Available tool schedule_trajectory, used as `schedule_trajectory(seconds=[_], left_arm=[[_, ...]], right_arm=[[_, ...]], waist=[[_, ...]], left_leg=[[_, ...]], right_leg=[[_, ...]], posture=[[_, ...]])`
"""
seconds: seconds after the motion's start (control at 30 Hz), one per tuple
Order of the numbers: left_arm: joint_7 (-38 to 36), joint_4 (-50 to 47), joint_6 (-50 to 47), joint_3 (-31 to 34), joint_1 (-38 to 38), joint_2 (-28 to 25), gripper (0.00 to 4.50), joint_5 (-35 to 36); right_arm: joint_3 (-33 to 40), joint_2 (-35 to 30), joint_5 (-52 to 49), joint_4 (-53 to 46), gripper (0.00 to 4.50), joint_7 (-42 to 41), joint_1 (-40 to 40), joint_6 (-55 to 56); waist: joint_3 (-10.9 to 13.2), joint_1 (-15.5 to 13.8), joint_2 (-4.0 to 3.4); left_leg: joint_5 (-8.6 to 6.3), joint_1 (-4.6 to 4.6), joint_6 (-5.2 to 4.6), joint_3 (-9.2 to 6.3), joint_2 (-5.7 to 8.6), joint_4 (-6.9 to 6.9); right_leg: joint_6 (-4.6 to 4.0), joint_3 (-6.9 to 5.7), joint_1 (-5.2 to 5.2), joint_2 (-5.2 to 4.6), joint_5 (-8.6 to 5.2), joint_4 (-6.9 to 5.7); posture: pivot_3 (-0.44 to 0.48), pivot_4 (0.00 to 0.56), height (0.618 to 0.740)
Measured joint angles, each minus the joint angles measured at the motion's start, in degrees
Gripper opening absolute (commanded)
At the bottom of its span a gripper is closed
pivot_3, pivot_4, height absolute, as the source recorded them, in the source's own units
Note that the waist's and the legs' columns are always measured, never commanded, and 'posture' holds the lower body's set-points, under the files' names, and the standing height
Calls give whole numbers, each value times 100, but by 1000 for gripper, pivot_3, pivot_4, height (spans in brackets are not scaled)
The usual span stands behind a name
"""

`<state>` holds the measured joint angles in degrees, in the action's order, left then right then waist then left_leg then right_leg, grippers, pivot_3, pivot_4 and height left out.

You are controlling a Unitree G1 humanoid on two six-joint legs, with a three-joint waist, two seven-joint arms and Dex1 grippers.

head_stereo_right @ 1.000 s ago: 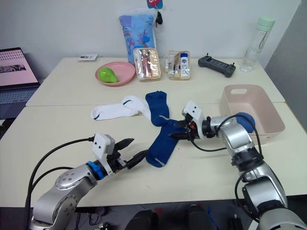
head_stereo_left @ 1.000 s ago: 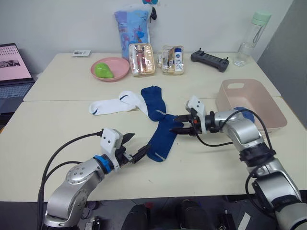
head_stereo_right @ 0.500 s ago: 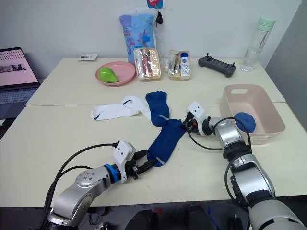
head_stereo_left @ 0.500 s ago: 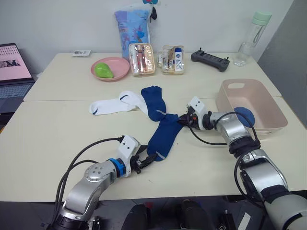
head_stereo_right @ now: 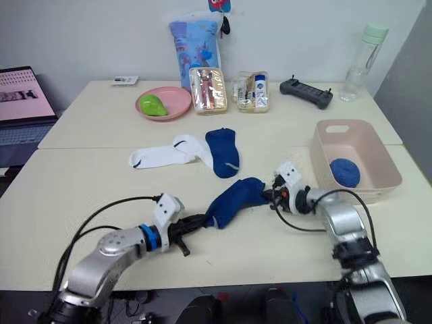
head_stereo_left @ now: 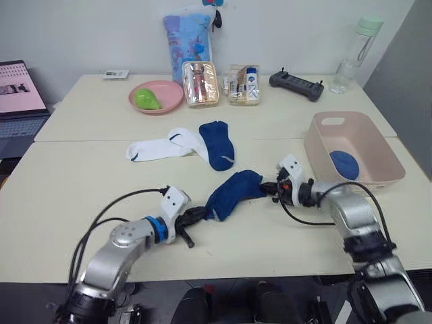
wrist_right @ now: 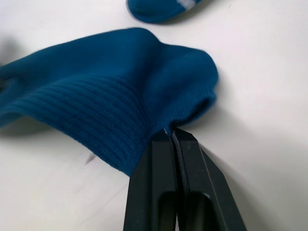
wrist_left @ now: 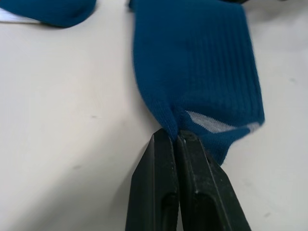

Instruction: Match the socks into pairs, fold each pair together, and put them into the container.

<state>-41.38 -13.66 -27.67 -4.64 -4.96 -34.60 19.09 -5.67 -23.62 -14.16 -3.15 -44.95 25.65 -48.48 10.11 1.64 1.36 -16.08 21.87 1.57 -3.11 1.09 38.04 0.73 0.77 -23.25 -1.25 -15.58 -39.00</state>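
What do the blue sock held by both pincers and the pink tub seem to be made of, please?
The blue sock looks like soft ribbed knit fabric: fine ridges show, and it bunches where each pincer nips it. The pink tub looks like smooth moulded plastic, probably matte, with rounded walls and a cut handle slot.

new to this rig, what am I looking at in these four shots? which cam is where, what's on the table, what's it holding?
It is a humanoid robot with two arms, each ending in a two-fingered black gripper. Two pictures come from its head, looking down over the table; two come from wrist cameras looking along the fingers. The left gripper and right gripper each pinch one end of a dark blue sock. Further back lie another blue sock and the white socks. The pink container holds a blue bundle. Behind are a plate, pouches, a bottle and a controller.
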Motion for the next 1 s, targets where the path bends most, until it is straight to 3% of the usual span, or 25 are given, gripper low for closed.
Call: schedule_trajectory(seconds=[0.2, 0.5, 0.63, 0.83, 0.9, 1.0], left_arm=[[-951, 628, -39, -30, -660, -690, 27, -23], [-1523, 1441, 348, -274, -1238, -551, 27, -243], [-1651, 1456, 476, -285, -1214, -526, 997, -260], [-1694, 1187, 562, 140, -753, -695, 3038, -122], [-1711, 934, 557, 328, -619, -747, 3684, 7], [-1839, 265, 571, 544, -295, -875, 3684, 225]], right_arm=[[508, 281, -409, -1566, 0, 825, -736, -881], [735, 554, -942, -2817, 0, 1608, -1515, -1877], [787, 328, -972, -2810, 1310, 1721, -1507, -1828], [648, -1056, -968, -2782, 3531, 843, -1505, -957], [368, -1663, -935, -2721, 3538, 163, -1511, -409], [-128, -2323, -449, -2095, 3538, -982, -1268, 1332]], waist=[[1, 2, -1], [1, -4, 0], [1, -1, 0], [2, 3, 1], [2, 1, 2], [4, 15, 4]], left_leg=[[0, 5, 0, -2, 3, -2], [0, 4, 0, -1, 6, 0], [0, 3, 0, -2, 7, -1], [0, 3, -1, -2, 5, -2], [-1, 3, -2, -1, 5, -1], [-1, -2, -3, 8, 5, 0]], right_leg=[[2, -2, -1, 2, -1, 5], [2, 1, 0, -1, -2, 4], [3, 1, -1, -1, -2, 4], [4, -2, 0, 0, -3, 7], [5, -2, 2, -1, -3, 8], [6, 3, 5, -1, -4, 10]], posture=[[0, 150, 740], [0, 150, 740], [0, 150, 740], [0, 150, 740], [0, 150, 740], [0, 150, 740]])
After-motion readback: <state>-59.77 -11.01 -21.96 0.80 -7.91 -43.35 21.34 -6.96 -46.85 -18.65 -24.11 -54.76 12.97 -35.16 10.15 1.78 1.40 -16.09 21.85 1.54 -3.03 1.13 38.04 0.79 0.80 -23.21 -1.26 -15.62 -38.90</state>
